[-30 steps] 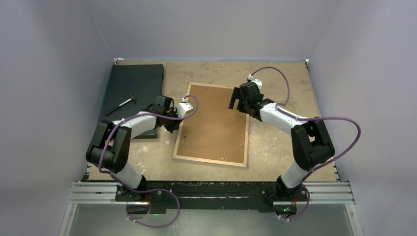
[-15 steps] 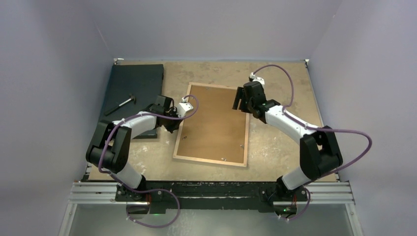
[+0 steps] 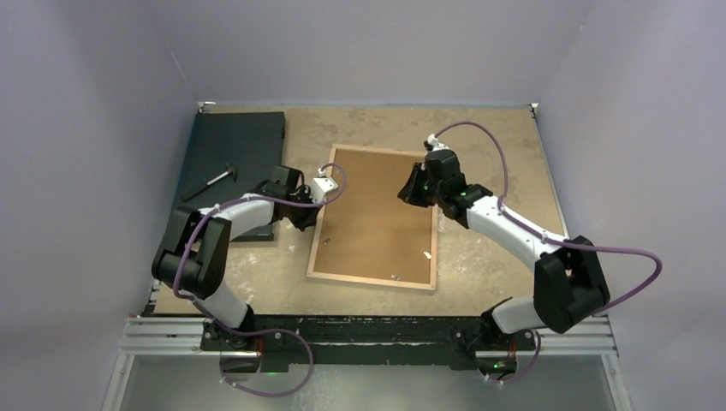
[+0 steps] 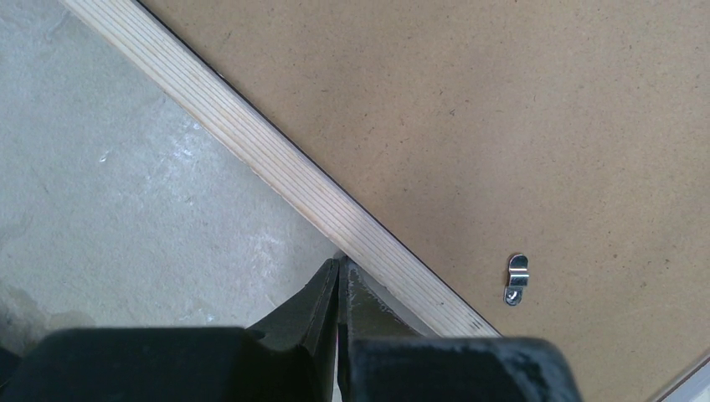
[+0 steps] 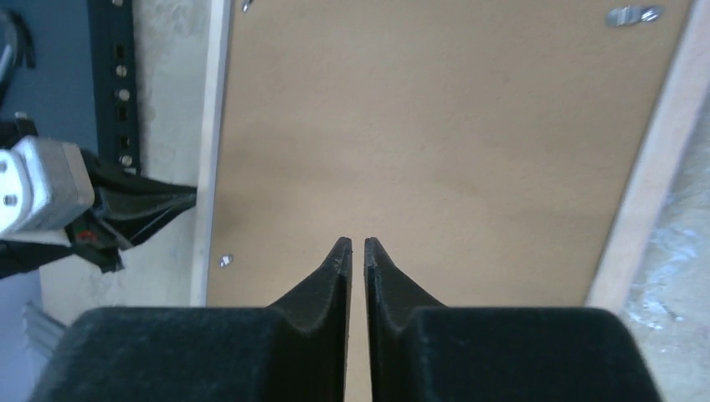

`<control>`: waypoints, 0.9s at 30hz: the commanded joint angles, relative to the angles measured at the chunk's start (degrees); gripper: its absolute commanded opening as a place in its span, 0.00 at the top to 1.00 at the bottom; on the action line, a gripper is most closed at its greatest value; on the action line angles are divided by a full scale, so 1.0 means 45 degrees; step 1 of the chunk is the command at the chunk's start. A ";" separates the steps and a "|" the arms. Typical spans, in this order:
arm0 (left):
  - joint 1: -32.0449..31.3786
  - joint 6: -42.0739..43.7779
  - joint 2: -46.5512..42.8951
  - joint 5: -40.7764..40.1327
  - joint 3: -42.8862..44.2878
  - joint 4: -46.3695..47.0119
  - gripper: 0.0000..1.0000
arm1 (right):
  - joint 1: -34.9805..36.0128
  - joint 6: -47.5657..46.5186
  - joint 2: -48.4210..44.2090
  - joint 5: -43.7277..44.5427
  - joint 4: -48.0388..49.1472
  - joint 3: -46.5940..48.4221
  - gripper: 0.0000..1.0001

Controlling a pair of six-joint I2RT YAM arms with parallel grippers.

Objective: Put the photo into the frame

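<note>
Plainly the frame point(image 3: 372, 282) lies back-up — pale wooden rails point(image 4: 276, 167), brown backing point(image 3: 377, 218).

Frame point(image 3: 372, 282) w/ backing panel point(image 3: 377, 214) inside at ctr of table point(image 3: 496, 137); flat board point(image 3: 235, 141) to its left, tool point(image 3: 212, 181) on board.

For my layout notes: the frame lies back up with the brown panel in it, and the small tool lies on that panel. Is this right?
Not quite. The small tool lies on the black board at the far left, not on the brown panel; the top external view shows it. The rest is right.
</note>
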 commanded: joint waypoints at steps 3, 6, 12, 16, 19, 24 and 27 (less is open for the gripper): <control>-0.0599 -0.0538 0.0346 0.0932 -0.0167 -0.0671 1.00 | 0.0083 0.0936 -0.0855 -0.1996 0.1394 -0.1085 0.72; -0.0834 -0.0941 0.0146 0.1159 -0.0124 -0.0604 1.00 | 0.0381 0.1342 -0.1208 -0.2026 0.1693 -0.1535 0.80; -0.0952 -0.1883 0.0229 0.1747 0.0191 -0.0619 1.00 | 0.2369 0.2702 -0.1110 -0.2039 0.3699 -0.2927 0.73; -0.0952 -0.2094 0.0229 0.1869 0.0453 -0.0952 1.00 | 0.3437 0.3367 -0.0547 -0.2052 0.5506 -0.3528 0.55; -0.0774 -0.2070 0.0190 0.1687 0.0820 -0.1199 1.00 | 0.4036 0.3430 -0.0019 -0.1885 0.6077 -0.3429 0.45; 0.0278 -0.2838 0.0413 0.2386 0.1574 -0.1285 1.00 | 0.4754 0.3549 0.1051 -0.1805 0.7037 -0.3299 0.45; 0.0902 -0.3518 0.0882 0.3041 0.2127 -0.1318 0.97 | 0.5007 0.3593 0.1750 -0.1803 0.7461 -0.3264 0.46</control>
